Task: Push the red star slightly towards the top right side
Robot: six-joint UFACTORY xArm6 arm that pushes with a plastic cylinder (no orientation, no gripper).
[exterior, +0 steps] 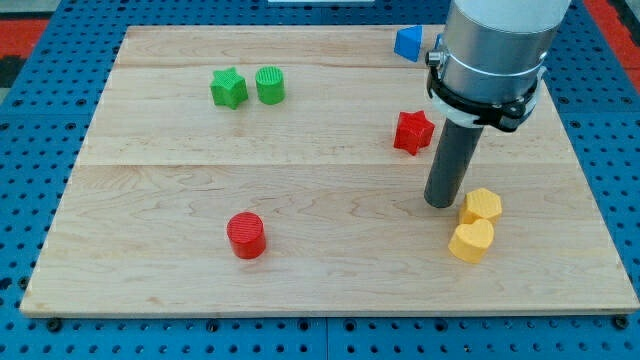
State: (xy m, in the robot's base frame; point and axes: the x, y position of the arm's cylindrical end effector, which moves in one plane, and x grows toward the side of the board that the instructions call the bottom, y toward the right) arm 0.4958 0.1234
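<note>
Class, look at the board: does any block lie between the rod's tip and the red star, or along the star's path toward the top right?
Nothing visible blocks either. My tip sits just below and right of the red star, with bare wood between. The blue block lies straight above the star, left of a top-right path; the arm's body hides part of that corner.

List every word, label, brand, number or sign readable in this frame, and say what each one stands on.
None: no readable text shows anywhere.
The red star, the other blocks, the wooden board and the arm's grey housing all look unmarked.
My tip sits below and right of the red star, just left of the yellow blocks; the rod is plain too.
</note>
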